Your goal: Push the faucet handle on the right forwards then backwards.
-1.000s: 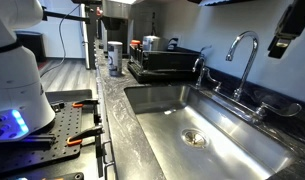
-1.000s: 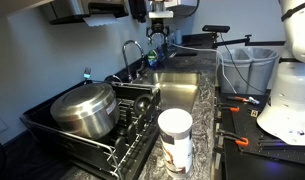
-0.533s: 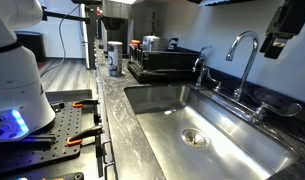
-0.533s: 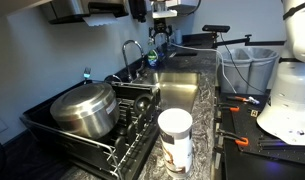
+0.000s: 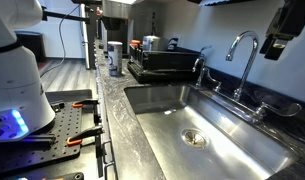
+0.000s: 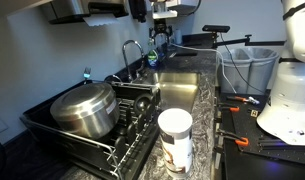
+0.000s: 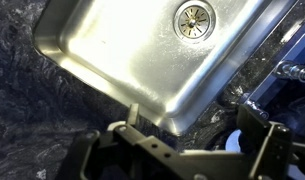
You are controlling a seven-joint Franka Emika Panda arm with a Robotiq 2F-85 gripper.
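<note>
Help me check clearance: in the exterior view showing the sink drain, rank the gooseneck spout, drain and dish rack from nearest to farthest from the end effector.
1. Gooseneck spout: close beside the end effector, at the rim of the sink.
2. Drain: lower down, in the sink floor.
3. Dish rack: beyond the sink's far end.

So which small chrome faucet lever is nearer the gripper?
The chrome lever right of the tall curved spout in an exterior view; the gripper hangs above that side.
</note>
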